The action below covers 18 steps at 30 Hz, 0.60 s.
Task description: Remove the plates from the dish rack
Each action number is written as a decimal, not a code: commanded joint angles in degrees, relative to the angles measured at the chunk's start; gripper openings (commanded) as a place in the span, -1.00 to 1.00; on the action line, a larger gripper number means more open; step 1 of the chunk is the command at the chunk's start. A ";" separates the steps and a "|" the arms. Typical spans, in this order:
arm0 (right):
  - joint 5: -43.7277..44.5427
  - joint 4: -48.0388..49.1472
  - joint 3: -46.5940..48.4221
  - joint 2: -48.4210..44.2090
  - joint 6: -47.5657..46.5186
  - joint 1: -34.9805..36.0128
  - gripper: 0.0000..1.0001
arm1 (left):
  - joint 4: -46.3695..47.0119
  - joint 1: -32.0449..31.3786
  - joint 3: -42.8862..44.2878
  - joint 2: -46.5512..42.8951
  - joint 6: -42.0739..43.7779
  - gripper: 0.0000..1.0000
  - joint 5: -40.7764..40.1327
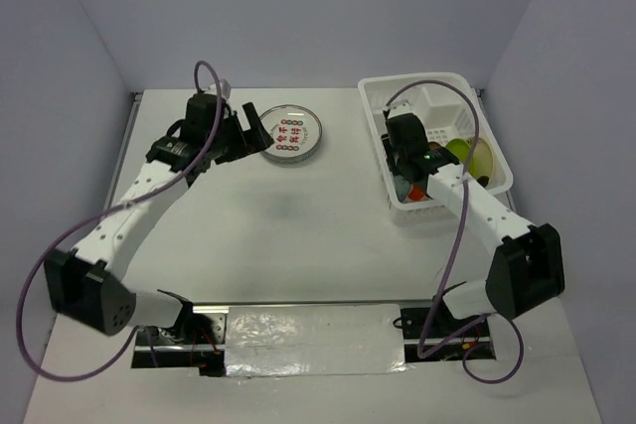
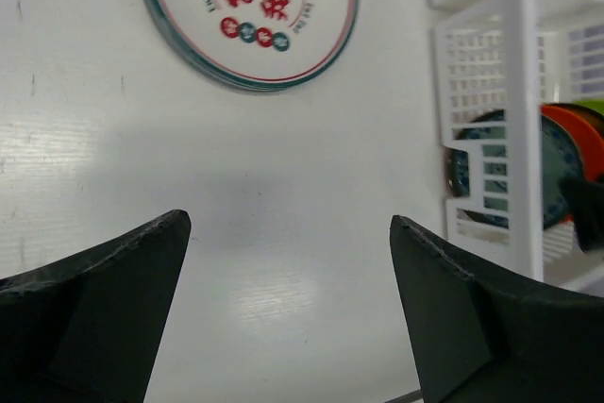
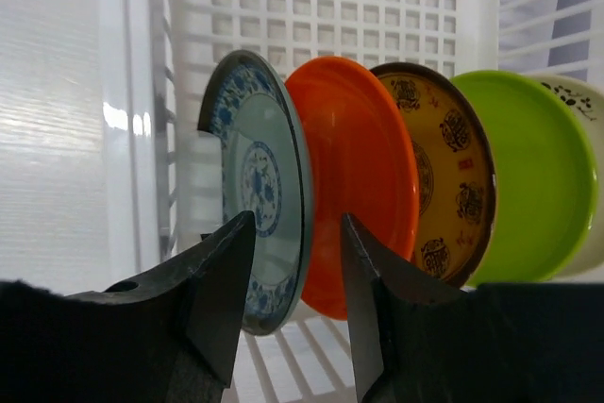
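Observation:
The white dish rack (image 1: 434,96) stands at the far right. Several plates stand on edge in it: teal-blue (image 3: 255,176), orange (image 3: 368,167), golden-tan (image 3: 448,158), yellow-green (image 3: 528,176) and a white one (image 3: 587,129). My right gripper (image 3: 298,224) is closing inside the rack (image 3: 311,7), its fingers either side of the teal plate's near rim, without clear contact. A white plate with red marks (image 1: 289,133) lies flat on the table. My left gripper (image 1: 254,133) is open and empty just left of it; that plate (image 2: 250,7) lies beyond its fingertips (image 2: 175,233).
The rack's slotted wall (image 2: 491,139) shows at the right of the left wrist view, with the teal (image 2: 472,176) and orange (image 2: 576,139) plates behind it. Grey walls enclose the white table (image 1: 298,225) on three sides. A foil-covered strip (image 1: 308,330) lies at the near edge.

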 commanded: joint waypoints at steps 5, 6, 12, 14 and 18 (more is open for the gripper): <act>10.48 1.52 2.73 7.71 -4.47 1.47 -0.37 | -2.95 -0.88 -7.81 -11.62 8.10 0.99 -1.01; 11.71 0.56 3.43 8.76 -5.09 1.82 -0.51 | -3.30 -0.88 -8.25 -12.24 8.62 0.99 -0.57; 14.71 2.74 1.95 9.65 -6.23 3.49 -1.00 | -4.27 -0.88 -10.53 -14.26 10.65 0.99 0.22; 15.06 3.80 1.42 9.39 -6.67 4.19 -1.00 | -4.53 -0.88 -10.97 -14.35 10.74 0.99 0.22; 15.50 1.61 3.26 9.74 -5.62 4.28 -1.00 | -4.36 -0.88 -12.03 -14.70 10.83 0.99 0.58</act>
